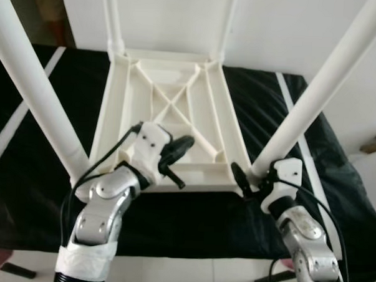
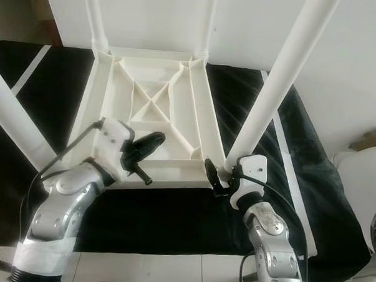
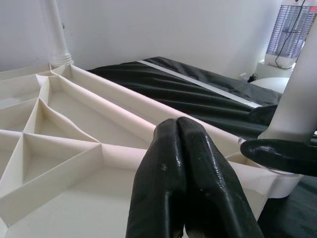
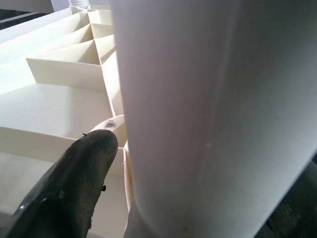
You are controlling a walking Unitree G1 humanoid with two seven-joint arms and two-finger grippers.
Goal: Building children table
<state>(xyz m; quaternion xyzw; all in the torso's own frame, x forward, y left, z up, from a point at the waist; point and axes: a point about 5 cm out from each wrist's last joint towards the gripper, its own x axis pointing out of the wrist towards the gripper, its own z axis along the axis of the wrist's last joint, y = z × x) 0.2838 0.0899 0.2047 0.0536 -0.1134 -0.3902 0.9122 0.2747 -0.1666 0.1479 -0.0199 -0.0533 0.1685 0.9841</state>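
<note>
You are getting bright, even daylight; the white table frame [image 1: 170,109] is washing out slightly. The leg [image 4: 218,114] is blurring close to the right wrist lens.

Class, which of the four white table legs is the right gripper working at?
The near-right leg: the right gripper sits at its base, its jaws around it. The other three legs stand untouched.

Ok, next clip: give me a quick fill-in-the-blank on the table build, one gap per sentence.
1. The white plastic ribbed tabletop lies upside down on a ____ cloth.
2. ____ white tubular legs stand in its corners.
3. The left end effector has its fingers ____.
4. The right end effector is at the foot of the near ____ leg.

Missing words: black; four; shut; right
</note>
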